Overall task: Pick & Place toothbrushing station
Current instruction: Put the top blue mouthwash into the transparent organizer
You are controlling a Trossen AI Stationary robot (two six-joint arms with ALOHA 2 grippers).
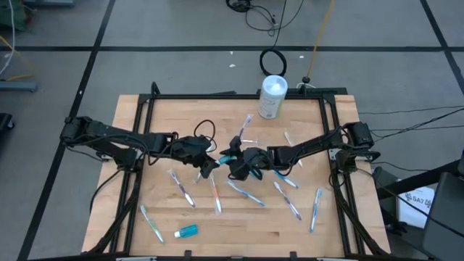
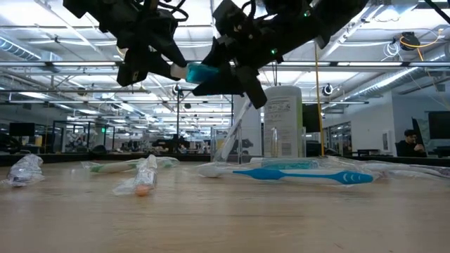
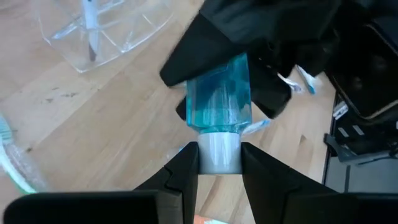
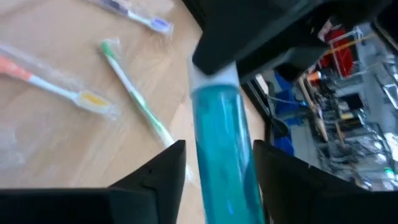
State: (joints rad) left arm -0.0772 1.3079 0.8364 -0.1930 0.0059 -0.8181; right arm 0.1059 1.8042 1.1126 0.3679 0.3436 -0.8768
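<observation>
Above the table's middle, a blue-green mouthwash bottle [image 3: 219, 109] hangs between both arms. The left gripper [image 3: 219, 163] clamps its white cap; the right gripper [image 4: 214, 162] grips its body. Handover appears under way. Next, the left arm must carry it alone. Toothbrushes [image 1: 245, 193] lie scattered below.

A large open-plan lab: glass partitions [image 2: 84, 133], ceiling strip lights [image 2: 63, 46], a person at a desk [image 2: 409, 144].

Three mouthwash bottles [image 1: 187, 231], one canister [image 1: 272, 96]
</observation>
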